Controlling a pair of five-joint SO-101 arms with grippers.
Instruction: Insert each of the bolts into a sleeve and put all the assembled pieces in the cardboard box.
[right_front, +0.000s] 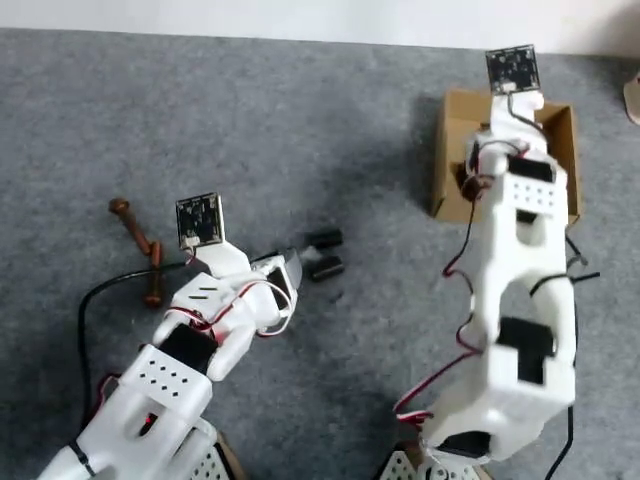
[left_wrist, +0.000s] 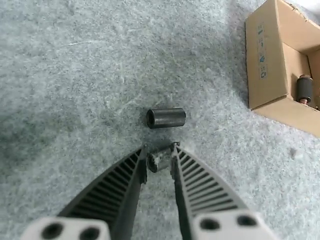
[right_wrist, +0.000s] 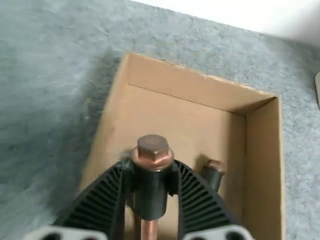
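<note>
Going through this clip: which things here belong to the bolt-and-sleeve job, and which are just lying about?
Job: loose bolts; sleeve below the left gripper's jaws; second sleeve beside it; bolt-and-sleeve piece in the right gripper; another finished piece inside the cardboard box.
Lying about: a pale object cut off at the picture's edge, unidentifiable.

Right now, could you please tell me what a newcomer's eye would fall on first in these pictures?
The right gripper holds a rusty bolt in a black sleeve over the cardboard box, where one assembled piece already lies. Over the grey mat the left gripper hovers above a loose sleeve, a second sleeve just beyond it. Two bare bolts lie beside the left arm.
</note>
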